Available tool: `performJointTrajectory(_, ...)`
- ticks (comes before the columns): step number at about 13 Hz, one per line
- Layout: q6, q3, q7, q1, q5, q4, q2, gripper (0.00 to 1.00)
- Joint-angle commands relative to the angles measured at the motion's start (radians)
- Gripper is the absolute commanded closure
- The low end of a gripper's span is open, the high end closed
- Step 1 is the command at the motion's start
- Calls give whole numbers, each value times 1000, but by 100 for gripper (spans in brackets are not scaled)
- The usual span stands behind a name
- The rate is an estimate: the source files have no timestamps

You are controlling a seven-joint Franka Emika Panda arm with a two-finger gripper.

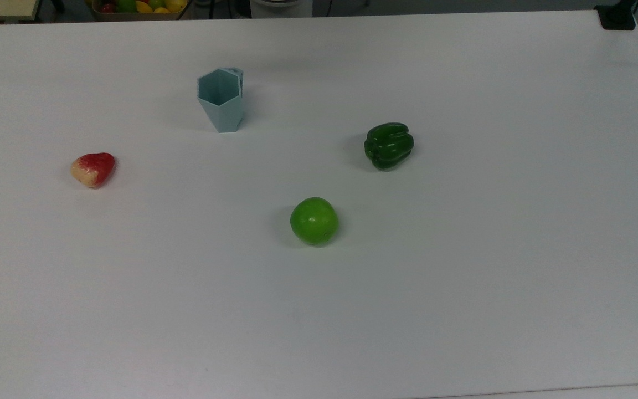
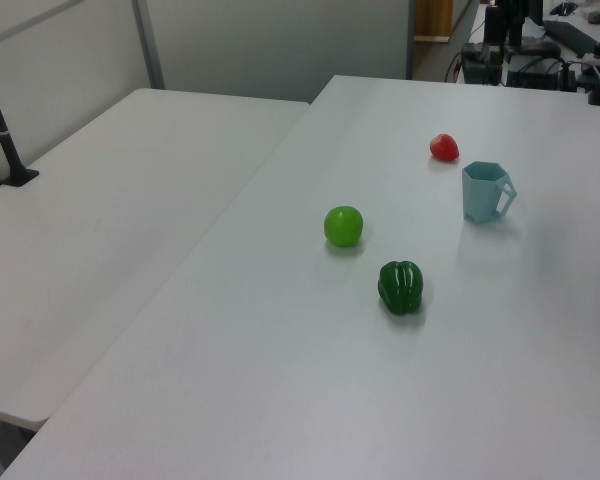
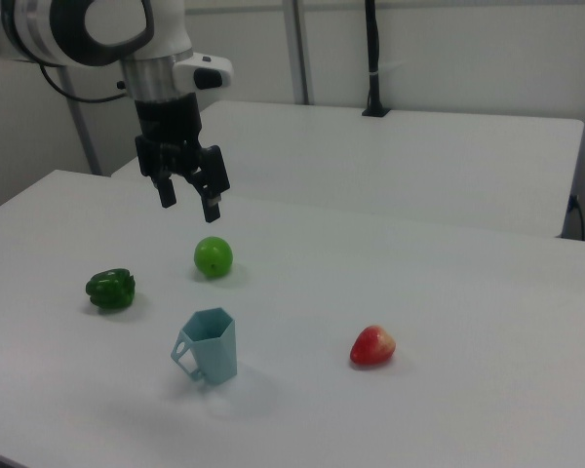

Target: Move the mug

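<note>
Four things sit well apart on a white desk (image 1: 463,305): an upright pale blue mug (image 1: 220,106) with no writing visible, a green bell pepper (image 1: 389,146), a green apple (image 1: 314,221) and a red strawberry (image 1: 93,169). In the right view, the black pincer (image 3: 187,202) hangs released above the desk, apart from the mug.

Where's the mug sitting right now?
The mug stands upright in the top view's upper left, between the red fruit and the green pepper.
</note>
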Motion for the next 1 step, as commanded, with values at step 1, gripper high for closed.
performJointTrajectory(1, -20, -3, -54, -20, 20, 27, 0, 0)
